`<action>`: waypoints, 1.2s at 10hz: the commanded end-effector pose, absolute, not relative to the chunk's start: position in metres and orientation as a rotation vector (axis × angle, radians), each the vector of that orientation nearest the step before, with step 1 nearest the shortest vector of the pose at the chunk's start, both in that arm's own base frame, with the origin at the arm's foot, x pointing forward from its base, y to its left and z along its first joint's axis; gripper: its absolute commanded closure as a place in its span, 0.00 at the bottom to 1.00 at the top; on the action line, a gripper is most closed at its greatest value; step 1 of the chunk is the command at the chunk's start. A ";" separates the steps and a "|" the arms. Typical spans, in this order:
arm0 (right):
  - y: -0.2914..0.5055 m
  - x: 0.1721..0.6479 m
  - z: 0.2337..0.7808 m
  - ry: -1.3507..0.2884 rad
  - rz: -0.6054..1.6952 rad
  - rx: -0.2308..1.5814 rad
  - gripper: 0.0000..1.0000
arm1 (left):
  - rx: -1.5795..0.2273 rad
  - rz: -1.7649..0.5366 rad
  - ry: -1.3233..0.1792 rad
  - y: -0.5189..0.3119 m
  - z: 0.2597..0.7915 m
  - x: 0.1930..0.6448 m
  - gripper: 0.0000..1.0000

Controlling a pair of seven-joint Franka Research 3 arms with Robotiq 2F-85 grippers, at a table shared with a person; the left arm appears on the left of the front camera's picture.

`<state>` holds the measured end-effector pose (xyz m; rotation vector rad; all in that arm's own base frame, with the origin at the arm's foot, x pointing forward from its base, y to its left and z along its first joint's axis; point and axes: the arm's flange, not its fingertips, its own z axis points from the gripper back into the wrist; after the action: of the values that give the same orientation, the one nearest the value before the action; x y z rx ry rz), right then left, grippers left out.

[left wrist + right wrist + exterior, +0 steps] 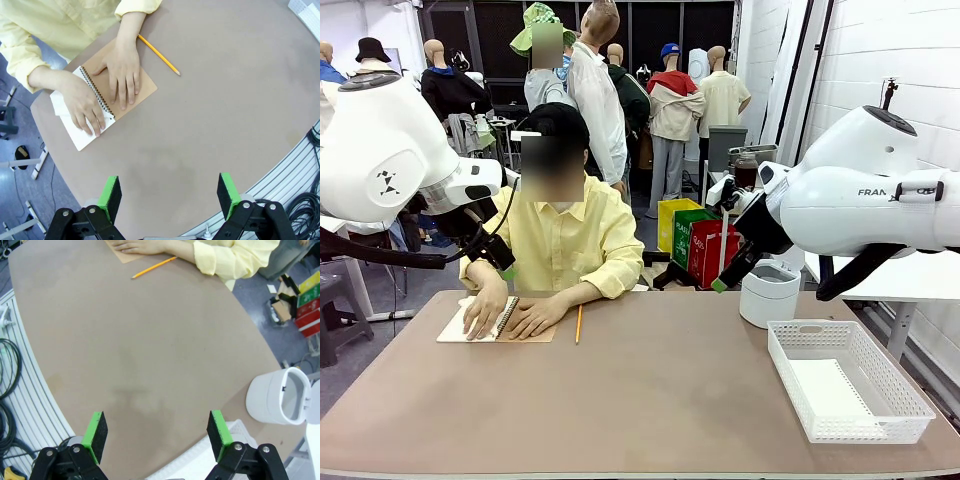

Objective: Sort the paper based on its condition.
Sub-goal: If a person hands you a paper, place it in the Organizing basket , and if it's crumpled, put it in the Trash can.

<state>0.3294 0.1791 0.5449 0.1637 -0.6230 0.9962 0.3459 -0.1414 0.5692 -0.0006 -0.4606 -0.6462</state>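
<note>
Covering notebook (122, 82), hands (122, 65) possibly hide paper (75, 132).

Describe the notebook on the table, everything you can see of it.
The notebook is spiral-bound, with a tan card cover and white pages. It lies open and flat near the table's far left edge, in front of the person. One hand presses on the tan cover, the other hand on the white page. A yellow pencil lies just beside it, apart.

Front camera faces across the desk (650, 400) toward the person; both wrist cameras look down from high, sharing the pencil (159, 55).
</note>
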 end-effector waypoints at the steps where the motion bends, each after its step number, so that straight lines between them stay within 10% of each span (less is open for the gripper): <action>1: 0.181 0.331 0.546 -0.610 1.003 0.167 0.00 | -0.004 -0.647 -0.462 -0.140 0.570 0.346 0.00; 12: 0.181 0.331 0.546 -0.610 1.003 0.167 0.00 | -0.004 -0.647 -0.462 -0.140 0.570 0.346 0.00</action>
<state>0.3294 0.1791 0.5449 0.1637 -0.6230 0.9962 0.3459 -0.1414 0.5692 -0.0006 -0.4606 -0.6462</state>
